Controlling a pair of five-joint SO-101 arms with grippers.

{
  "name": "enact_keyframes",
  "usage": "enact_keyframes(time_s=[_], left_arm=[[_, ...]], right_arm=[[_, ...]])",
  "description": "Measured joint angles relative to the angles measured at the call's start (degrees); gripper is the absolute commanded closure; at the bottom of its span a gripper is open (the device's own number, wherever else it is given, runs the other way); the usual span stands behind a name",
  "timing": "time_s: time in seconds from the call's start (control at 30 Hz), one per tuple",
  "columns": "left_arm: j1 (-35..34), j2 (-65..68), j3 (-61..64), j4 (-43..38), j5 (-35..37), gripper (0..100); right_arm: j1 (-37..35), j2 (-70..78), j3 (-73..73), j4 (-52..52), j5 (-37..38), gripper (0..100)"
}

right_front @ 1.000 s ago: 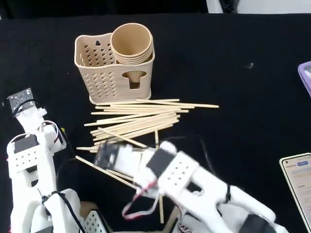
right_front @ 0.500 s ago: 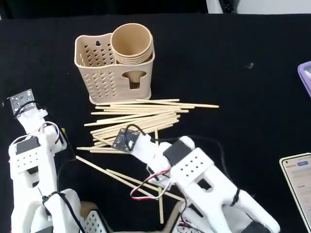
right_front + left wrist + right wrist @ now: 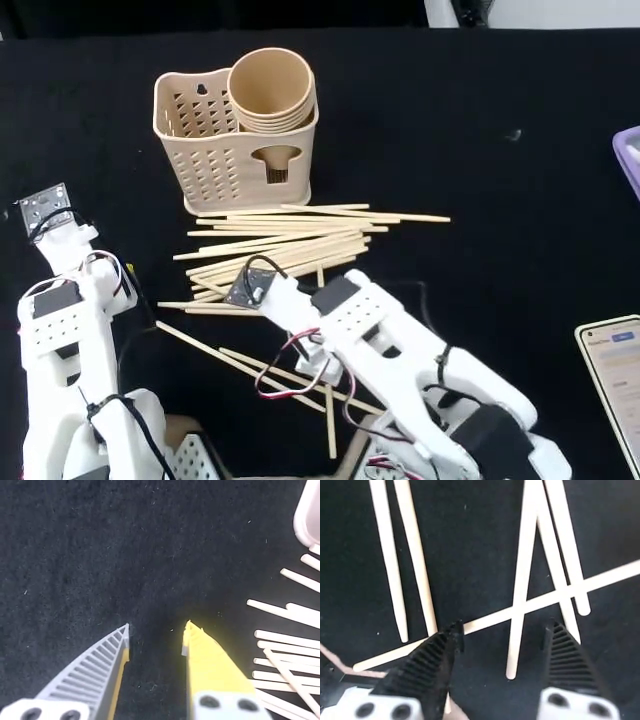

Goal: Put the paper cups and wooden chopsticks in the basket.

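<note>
One part of the job is done: the paper cups [image 3: 270, 92] are stacked together and stood in one side of the basket [image 3: 215, 170], the side nearer the middle of the table [image 3: 500, 220]. The other side of the basket looks bare, though its bottom cannot be seen well. The chopsticks [image 3: 290, 245] are all left out on the table. Most are laid in a flat pile just in front of the basket. A few more are crossed over each other nearer the arms, partly under the right arm [image 3: 385, 345]. So the bigger part of the job, it is judged, is not yet done: every stick has to be picked up and dropped in. The right gripper [image 3: 505, 627] is spread wide and nothing is held in it. It is hung low over some crossed sticks at the near edge of the pile, with sticks lying in the gap between its fingers. The left gripper [image 3: 156, 625] is spread too, with nothing held, and is pointed at bare black table, with stick ends just off to one side. Compared with a second ago, the right gripper is brought lower and a little to the right. The left arm [image 3: 60, 315], the cups, the basket and the pile are not moved.
</note>
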Motion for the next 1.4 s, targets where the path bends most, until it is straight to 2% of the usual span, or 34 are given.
enact_keyframes(time_s=[0.13, 0.23, 0.5, 0.57, 0.67, 0.73, 0.9, 1.33, 1.4], left_arm=[[0.0, 0.0, 0.0, 0.0, 0.0, 82], [0.0, 0.0, 0.0, 0.0, 0.0, 82], [0.0, 0.0, 0.0, 0.0, 0.0, 82], [0.0, 0.0, 0.0, 0.0, 0.0, 82], [0.0, 0.0, 0.0, 0.0, 0.0, 82], [0.0, 0.0, 0.0, 0.0, 0.0, 82], [0.0, 0.0, 0.0, 0.0, 0.0, 82], [-0.1, 0.0, 0.0, -0.3, 0.0, 82], [-0.1, 0.0, 0.0, -0.3, 0.0, 82]], right_arm=[[0.0, 0.5, -0.3, -0.4, -1.2, 93.5], [0.1, 0.7, -0.6, -0.8, -2.3, 98.5], [0.6, 0.7, -0.8, -1.8, -3.3, 98.0], [0.6, 0.7, -0.8, -1.8, -3.3, 93.3], [0.4, 0.7, -0.8, -1.9, -3.3, 80.9], [0.4, 0.7, -0.8, -1.9, -3.3, 77.6], [0.3, 0.7, -0.8, -2.4, -3.4, 82.0], [-4.0, 1.8, 0.5, -3.6, -6.4, 82.7], [-4.0, 1.8, 0.9, -3.7, -6.4, 87.4]])
